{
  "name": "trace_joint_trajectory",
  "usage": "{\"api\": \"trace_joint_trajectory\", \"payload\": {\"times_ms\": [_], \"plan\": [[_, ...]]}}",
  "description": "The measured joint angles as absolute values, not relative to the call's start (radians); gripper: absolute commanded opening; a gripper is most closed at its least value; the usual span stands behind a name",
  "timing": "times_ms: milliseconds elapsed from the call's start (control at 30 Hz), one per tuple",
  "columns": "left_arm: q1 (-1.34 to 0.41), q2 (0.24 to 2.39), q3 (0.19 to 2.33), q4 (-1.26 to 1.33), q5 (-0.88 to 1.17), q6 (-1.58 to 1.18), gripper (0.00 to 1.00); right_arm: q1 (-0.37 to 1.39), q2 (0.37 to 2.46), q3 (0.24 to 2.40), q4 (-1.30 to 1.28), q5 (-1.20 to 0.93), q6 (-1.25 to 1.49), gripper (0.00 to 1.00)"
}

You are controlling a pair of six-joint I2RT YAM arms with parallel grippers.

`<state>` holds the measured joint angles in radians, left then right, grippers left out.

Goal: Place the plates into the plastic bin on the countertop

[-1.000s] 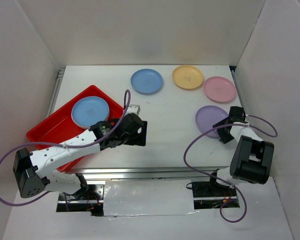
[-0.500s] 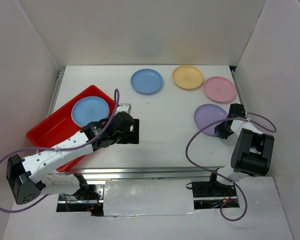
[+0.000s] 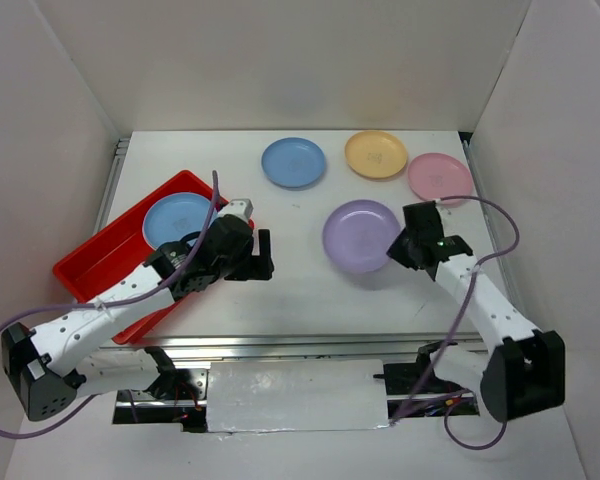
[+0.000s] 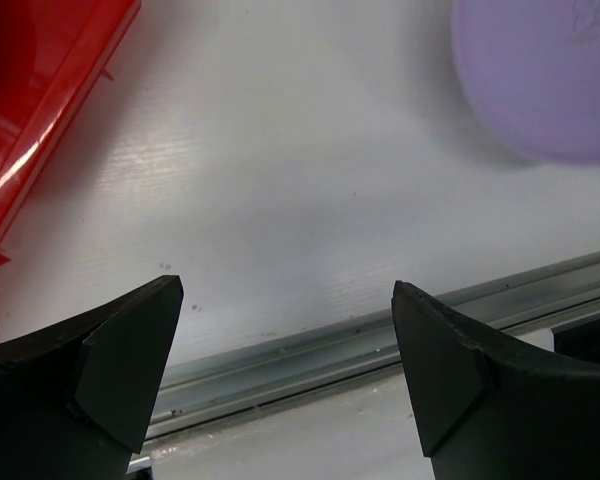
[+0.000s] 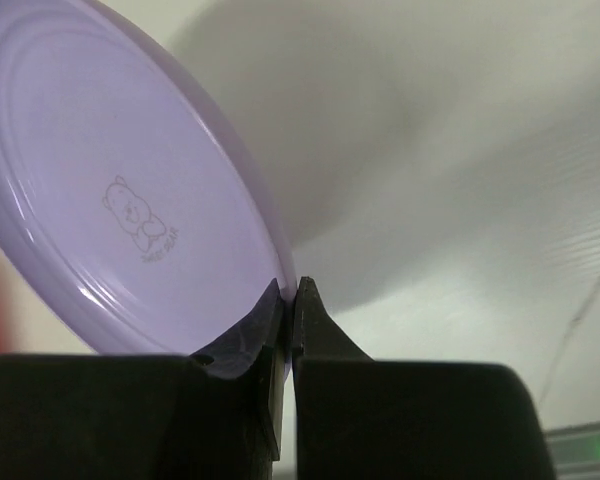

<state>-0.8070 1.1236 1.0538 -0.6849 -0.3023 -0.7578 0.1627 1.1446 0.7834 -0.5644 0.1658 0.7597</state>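
Observation:
My right gripper (image 3: 405,246) (image 5: 290,300) is shut on the rim of a purple plate (image 3: 361,236) (image 5: 130,200), which hangs tilted above the countertop (image 3: 310,285) with its shadow beneath it. The red plastic bin (image 3: 92,268) lies at the left and holds one blue plate (image 3: 178,218). My left gripper (image 3: 264,255) (image 4: 285,290) stands open and empty just right of the bin, over bare countertop. In the left wrist view the purple plate (image 4: 550,80) shows at the upper right and the bin's edge (image 4: 40,90) at the upper left.
Three more plates lie along the back of the countertop: a blue one (image 3: 293,162), a yellow-orange one (image 3: 375,154) and a pink one (image 3: 440,178). A metal rail (image 3: 300,345) (image 4: 380,340) runs along the front edge. White walls enclose the sides and back.
My right gripper closed on the purple plate's rim and carried it left, toward the middle. My left arm drew back slightly toward the bin, its jaws still open.

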Motion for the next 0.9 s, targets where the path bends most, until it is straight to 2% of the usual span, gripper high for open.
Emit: {"api": "trace_joint_trajectory", "payload": {"times_ms": [133, 367, 433, 467, 500, 533, 600, 633, 667, 700, 733, 767, 800, 900], "plan": [[-0.767, 1.221, 1.118, -0.666, -0.264, -0.724, 0.99, 0.391, 1.068, 0.867, -0.647, 0.163, 0.788, 0.0], [-0.696, 1.319, 1.165, -0.639, -0.203, -0.699, 0.94, 0.639, 1.052, 0.91, -0.646, 0.079, 0.836, 0.0], [-0.688, 1.319, 1.165, -0.631, -0.186, -0.694, 0.79, 0.671, 1.056, 0.91, -0.645, 0.065, 0.847, 0.0], [-0.685, 1.319, 1.165, -0.625, -0.18, -0.691, 0.67, 0.681, 1.059, 0.911, -0.644, 0.062, 0.85, 0.0], [-0.683, 1.319, 1.165, -0.62, -0.175, -0.689, 0.33, 0.693, 1.062, 0.911, -0.643, 0.063, 0.855, 0.0], [-0.682, 1.319, 1.165, -0.617, -0.171, -0.693, 0.2, 0.701, 1.065, 0.912, -0.644, 0.063, 0.86, 0.0], [-0.678, 1.319, 1.168, -0.621, -0.167, -0.685, 0.0, 0.719, 1.074, 0.918, -0.652, 0.08, 0.867, 0.0], [-0.675, 1.319, 1.176, -0.625, -0.153, -0.681, 0.0, 0.724, 1.079, 0.919, -0.665, 0.095, 0.872, 0.02], [-0.675, 1.32, 1.187, -0.635, -0.149, -0.67, 0.0, 0.725, 1.084, 0.92, -0.666, 0.101, 0.875, 0.09], [-0.675, 1.323, 1.197, -0.648, -0.152, -0.659, 0.0, 0.725, 1.089, 0.926, -0.667, 0.105, 0.878, 0.3], [-0.673, 1.325, 1.203, -0.659, -0.152, -0.658, 0.0, 0.725, 1.09, 0.932, -0.666, 0.112, 0.885, 0.7], [-0.662, 1.327, 1.21, -0.664, -0.145, -0.662, 0.0, 0.727, 1.09, 0.938, -0.665, 0.122, 0.894, 0.88], [-0.645, 1.328, 1.213, -0.667, -0.159, -0.662, 0.0, 0.727, 1.089, 0.947, -0.665, 0.125, 0.895, 1.0], [-0.501, 1.327, 1.211, -0.685, -0.174, -0.676, 0.0, 0.715, 1.066, 0.949, -0.644, 0.148, 0.904, 1.0]]}}
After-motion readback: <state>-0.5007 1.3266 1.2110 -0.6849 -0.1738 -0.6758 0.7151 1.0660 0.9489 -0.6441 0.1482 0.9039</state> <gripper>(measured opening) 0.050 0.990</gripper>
